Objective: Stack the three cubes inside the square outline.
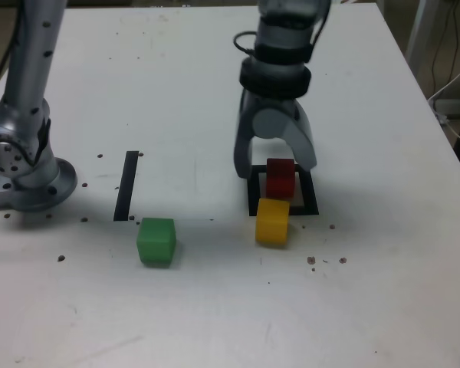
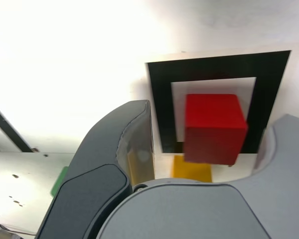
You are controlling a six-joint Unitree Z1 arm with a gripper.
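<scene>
The red cube (image 1: 280, 178) rests on the white centre of the square outline (image 1: 307, 207). My gripper (image 1: 276, 167) hangs right over it, open, one finger on each side. In the wrist view the red cube (image 2: 214, 124) sits inside the black frame (image 2: 159, 99) with a gap to both fingers (image 2: 124, 144), so nothing is gripped. The yellow cube (image 1: 273, 221) lies just in front of the outline, at its front edge, and shows past the red one as a yellow patch (image 2: 192, 169). The green cube (image 1: 156, 241) stands alone toward the exterior view's left.
A straight black stripe (image 1: 126, 185) is taped to the white table (image 1: 215, 307) just behind the green cube. The arm's grey base (image 1: 27, 169) stands at the exterior view's left edge. The table's edge and cables (image 1: 452, 92) run along the right.
</scene>
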